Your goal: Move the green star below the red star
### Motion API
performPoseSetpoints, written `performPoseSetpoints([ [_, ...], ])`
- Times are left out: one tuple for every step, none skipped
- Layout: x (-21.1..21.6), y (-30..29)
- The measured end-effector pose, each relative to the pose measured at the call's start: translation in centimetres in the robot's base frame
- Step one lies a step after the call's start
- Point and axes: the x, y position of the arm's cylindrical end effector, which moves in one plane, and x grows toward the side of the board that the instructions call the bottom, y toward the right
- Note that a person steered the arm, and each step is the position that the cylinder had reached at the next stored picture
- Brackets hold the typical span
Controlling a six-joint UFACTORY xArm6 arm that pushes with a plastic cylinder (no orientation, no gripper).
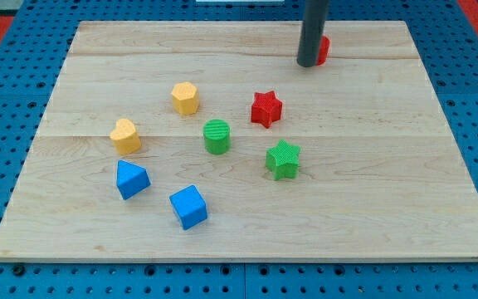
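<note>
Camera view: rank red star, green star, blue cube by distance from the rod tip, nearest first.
Measured from my tip, at the view's top beside a partly hidden red block:
1. red star, just below and left of the tip.
2. green star, lower, right of board centre.
3. blue cube, lower left, near the board's bottom edge.

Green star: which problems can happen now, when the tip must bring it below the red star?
1. My tip is near the view's top, beside a partly hidden red block, far from the green star; the red star lies roughly between them and could be knocked.
2. The green cylinder sits left of both stars; a leftward push that goes too far may hit it.
</note>
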Motion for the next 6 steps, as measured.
performPoseSetpoints([
  [-2.8, 6.3],
  [-3.4, 8.1],
  [5.1, 8.8],
  [15.9, 8.2],
  [23.6, 2.0],
  [23.1, -6.1],
])
